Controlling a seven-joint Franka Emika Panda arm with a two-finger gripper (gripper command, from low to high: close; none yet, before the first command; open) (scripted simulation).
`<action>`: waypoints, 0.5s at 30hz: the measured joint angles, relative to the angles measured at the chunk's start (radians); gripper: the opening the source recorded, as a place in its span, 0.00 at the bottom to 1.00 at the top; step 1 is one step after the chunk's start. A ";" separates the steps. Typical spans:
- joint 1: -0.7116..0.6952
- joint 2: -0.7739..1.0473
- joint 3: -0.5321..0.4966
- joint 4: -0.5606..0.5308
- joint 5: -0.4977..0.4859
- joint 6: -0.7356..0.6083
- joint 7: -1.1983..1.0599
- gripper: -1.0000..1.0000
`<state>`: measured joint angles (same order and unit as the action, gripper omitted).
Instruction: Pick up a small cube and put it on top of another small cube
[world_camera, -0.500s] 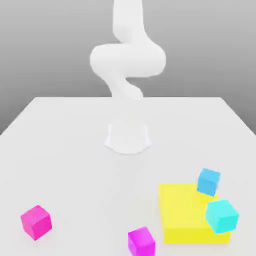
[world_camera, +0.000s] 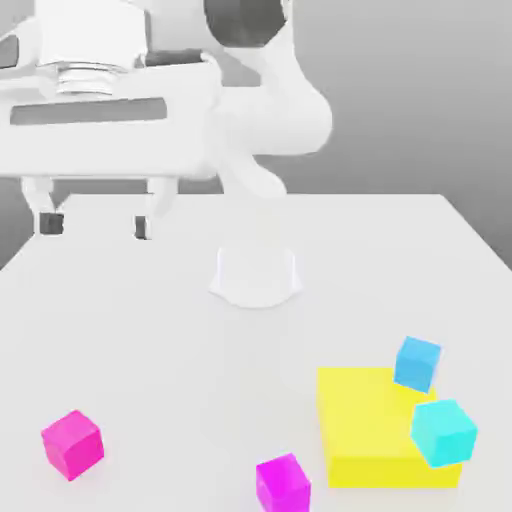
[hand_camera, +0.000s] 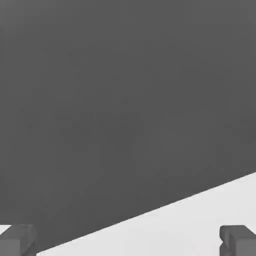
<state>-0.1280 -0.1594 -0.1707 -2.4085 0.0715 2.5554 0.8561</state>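
Two small magenta cubes lie on the white table: one (world_camera: 72, 443) near the front at the exterior view's left, the other (world_camera: 282, 483) at the front middle. My gripper (world_camera: 97, 226) hangs high over the table's left side, far above the left magenta cube, open with nothing between its dark-tipped fingers (world_camera: 50, 222). In the hand view the gripper (hand_camera: 130, 241) is spread wide, with one fingertip (hand_camera: 239, 239) at the picture's edge and bare table between them.
A large flat yellow block (world_camera: 375, 430) sits at the front right. One light blue cube (world_camera: 417, 362) stands at its far corner and a cyan one (world_camera: 443, 431) lies on its right edge. The arm's round base (world_camera: 256, 275) stands mid-table.
The hand and gripper have swung into the exterior view at the upper left, where half a second ago only the arm's column showed. The cubes have not moved.
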 joint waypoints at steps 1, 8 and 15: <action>-0.007 0.036 -0.009 -0.006 0.006 0.014 0.002 0.50; -0.093 0.291 -0.048 -0.049 0.051 0.114 0.012 0.50; -0.171 0.546 -0.003 -0.039 0.135 0.269 -0.031 0.50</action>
<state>-0.2992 0.3864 -0.1737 -2.4477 0.2063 2.8242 0.8247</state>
